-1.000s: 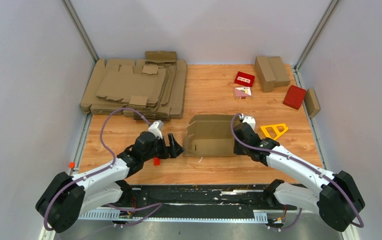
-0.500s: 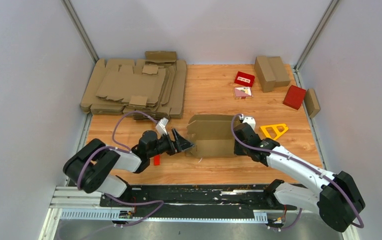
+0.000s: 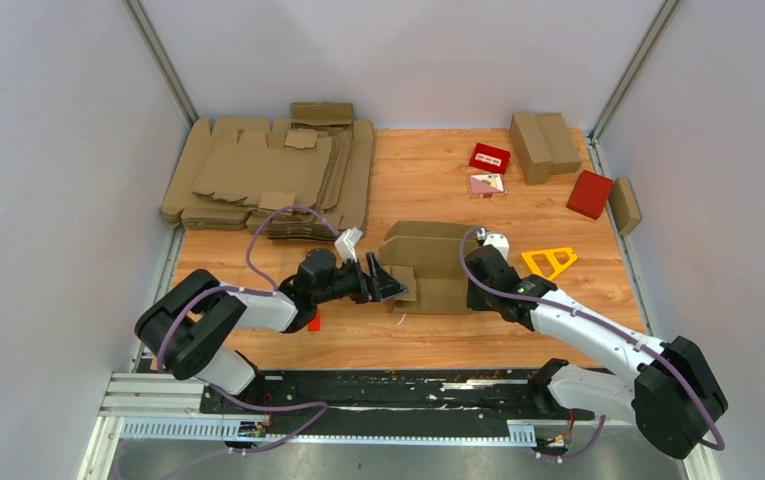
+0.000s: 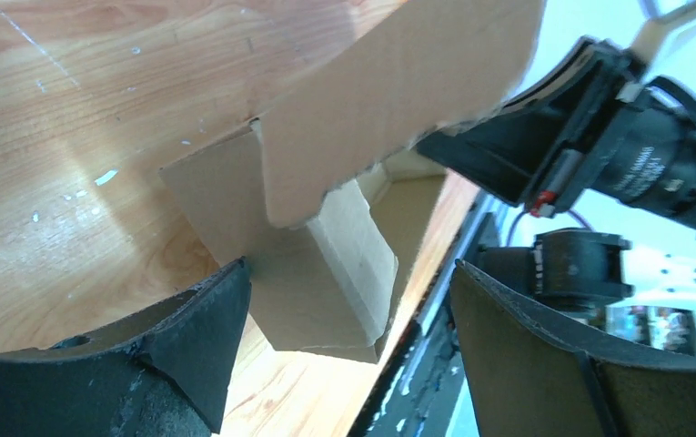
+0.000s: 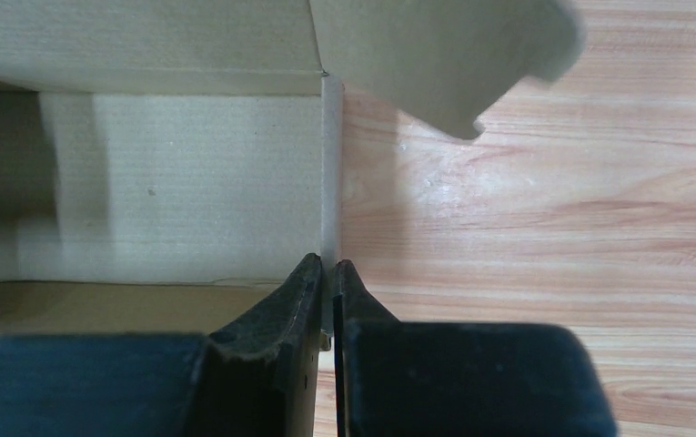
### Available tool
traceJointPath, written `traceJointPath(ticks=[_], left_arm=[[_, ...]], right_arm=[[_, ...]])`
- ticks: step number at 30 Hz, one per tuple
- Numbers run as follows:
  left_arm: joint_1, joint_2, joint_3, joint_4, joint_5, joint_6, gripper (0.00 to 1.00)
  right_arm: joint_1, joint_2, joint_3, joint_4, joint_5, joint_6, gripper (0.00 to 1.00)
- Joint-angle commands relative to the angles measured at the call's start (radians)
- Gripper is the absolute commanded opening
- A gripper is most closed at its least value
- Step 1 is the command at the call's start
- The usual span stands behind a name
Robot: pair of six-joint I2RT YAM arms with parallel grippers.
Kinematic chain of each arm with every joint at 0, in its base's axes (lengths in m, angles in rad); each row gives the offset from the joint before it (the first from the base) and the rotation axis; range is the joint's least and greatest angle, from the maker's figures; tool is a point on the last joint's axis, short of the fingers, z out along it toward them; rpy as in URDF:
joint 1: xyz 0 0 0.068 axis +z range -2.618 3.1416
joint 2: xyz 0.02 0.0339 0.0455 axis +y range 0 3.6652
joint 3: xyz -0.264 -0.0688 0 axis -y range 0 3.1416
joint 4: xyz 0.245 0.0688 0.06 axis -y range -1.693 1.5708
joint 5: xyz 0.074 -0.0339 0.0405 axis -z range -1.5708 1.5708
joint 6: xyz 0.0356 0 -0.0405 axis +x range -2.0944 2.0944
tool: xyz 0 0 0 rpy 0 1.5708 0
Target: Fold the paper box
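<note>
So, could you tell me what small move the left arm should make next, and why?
Probably nudge the left end effector rightward to press the left side flap of the paper box inward. Its jaws stand open with that flap between them, ungripped, while the right end effector is shut on the right wall, steadying the box.

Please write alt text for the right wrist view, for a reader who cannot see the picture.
The right claw is shut on the thin edge of a side wall of the brown paper box, seen from very close. A rounded flap of the box reaches out over the wooden table on the right.
</note>
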Motion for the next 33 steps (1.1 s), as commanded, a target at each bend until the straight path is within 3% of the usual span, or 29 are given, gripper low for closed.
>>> traceJointPath(ticks=[1,12,20,24,28,33], left_arm=[[-0.050,-0.075,0.109,-0.329,-0.088,0.181,0.87],[-0.075,-0.041,0.243,-0.601,-0.184,0.273,0.62],[-0.125,0.029,0.383,-0.807,-0.306,0.358,0.53],[-0.147,0.080,0.457,-0.920,-0.400,0.405,0.41],[-0.178,0.123,0.537,-1.044,-0.536,0.453,0.20],[-0.211,0.156,0.595,-1.139,-0.670,0.482,0.02]], right_arm=[[0.009,0.000,0.006,0.062,-0.028,0.002,0.01],[0.008,0.004,0.006,0.067,-0.034,0.012,0.01],[0.036,0.009,0.007,0.069,-0.032,0.046,0.01],[0.099,0.036,0.029,0.039,0.038,0.109,0.02],[0.186,0.089,0.078,-0.015,0.144,0.167,0.02],[0.215,0.155,0.109,-0.025,0.167,0.174,0.02]])
